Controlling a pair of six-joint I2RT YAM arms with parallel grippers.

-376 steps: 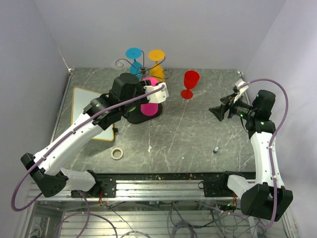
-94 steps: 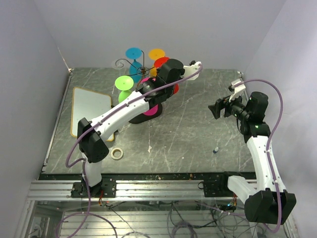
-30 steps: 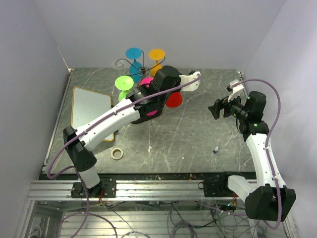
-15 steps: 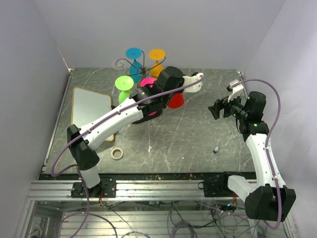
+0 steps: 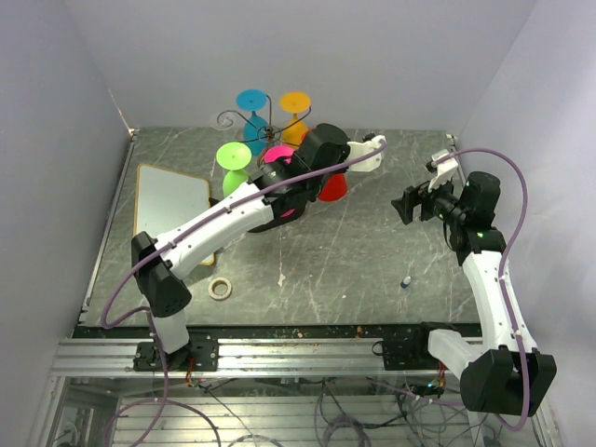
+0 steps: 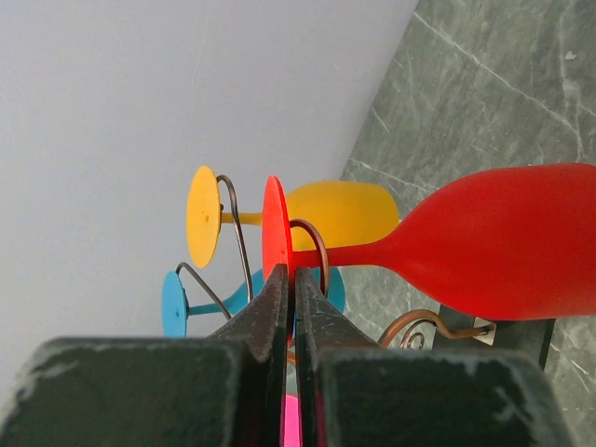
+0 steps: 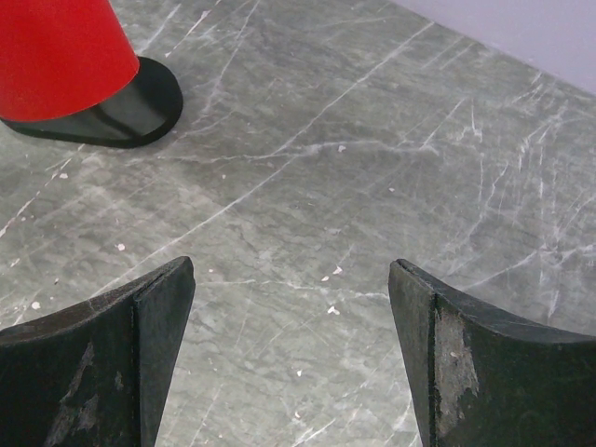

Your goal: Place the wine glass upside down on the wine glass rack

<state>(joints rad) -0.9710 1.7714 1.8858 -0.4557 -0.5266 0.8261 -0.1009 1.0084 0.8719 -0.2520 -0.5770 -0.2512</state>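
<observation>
Red wine glass [image 6: 503, 242] is hanging inverted at the wine glass rack [image 6: 315, 244], bowl down over the rack's black base, stem crossing one scroll arm's curl. Left jaws are pinching shut on the edge of its red foot disc. Right jaws are gaping wide, holding nothing, hovering over bare worktop [image 7: 372, 140] to the right. Yellow glass [image 6: 340, 209] and blue glass [image 6: 172, 303] are hanging behind.

The wine glass [image 6: 484, 242] is plain matte red. The rack [image 6: 240, 233] is dark bronze wire, and its base [image 7: 140, 110] is black. Beside them are a yellow-orange glass [image 6: 335, 212], a sky-blue glass [image 6: 172, 303], a lime-green glass [image 5: 233, 156] and a hot-pink glass [image 5: 277, 155]. The worktop [image 7: 372, 186] is grey-green marble with white veins. The board [image 5: 168, 200] is white, edged in tan.
</observation>
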